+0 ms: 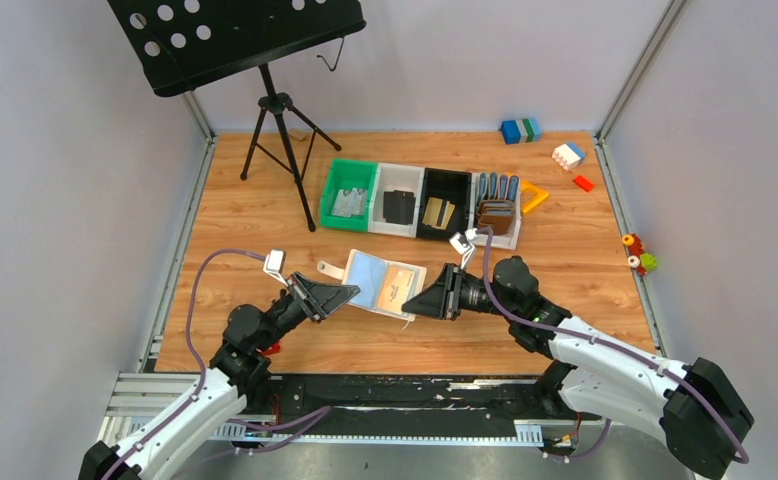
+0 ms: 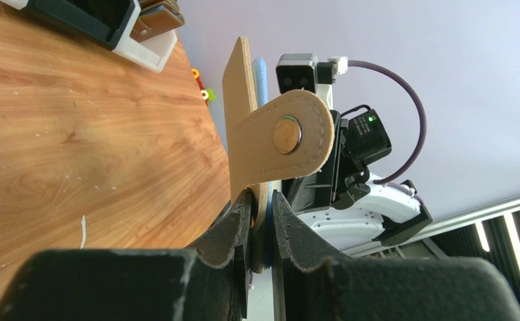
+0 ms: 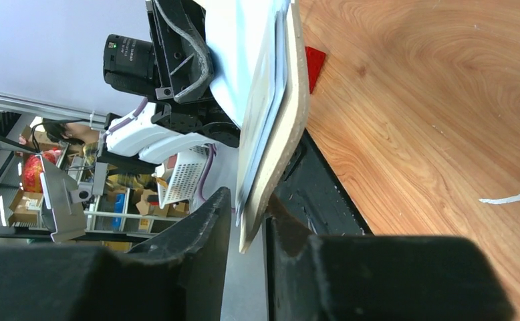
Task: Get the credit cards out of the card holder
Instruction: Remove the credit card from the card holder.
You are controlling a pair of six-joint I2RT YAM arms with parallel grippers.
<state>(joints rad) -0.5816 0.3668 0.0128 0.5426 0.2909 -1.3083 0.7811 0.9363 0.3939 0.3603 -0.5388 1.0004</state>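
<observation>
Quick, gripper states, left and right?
Left gripper: closed on the card holder at its strap end.
Right gripper: jaws straddle the card holder's opposite edge; grip cannot be told.

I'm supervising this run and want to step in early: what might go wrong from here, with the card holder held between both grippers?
1. The left gripper pinches only a thin edge of the card holder beside its strap tab. A pull from the other side may slip it free.
2. The right gripper straddles the opposite edge, seemingly cover and card together, so it may clamp the card in rather than draw it out.
</observation>
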